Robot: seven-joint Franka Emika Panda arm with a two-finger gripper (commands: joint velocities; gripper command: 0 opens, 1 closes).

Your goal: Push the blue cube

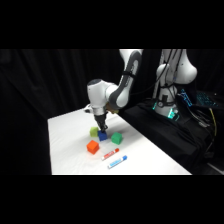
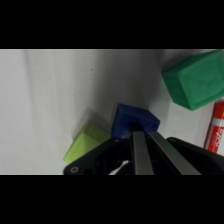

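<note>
A: Where do we have the gripper point(image 1: 101, 126)?

B: Right down on the blue cube point(image 2: 133, 121). In the wrist view we see both fingers point(image 2: 140, 152) pressed together, tips touching the cube's near top edge.

A: Neighbours?

B: Yellow-green cube point(image 2: 85, 142) just beside the fingers on one side, green cube point(image 2: 196, 80) farther off on the other. Red marker point(image 2: 216, 127) at the edge. Orange cube point(image 1: 92, 146) near, side view only.
</note>
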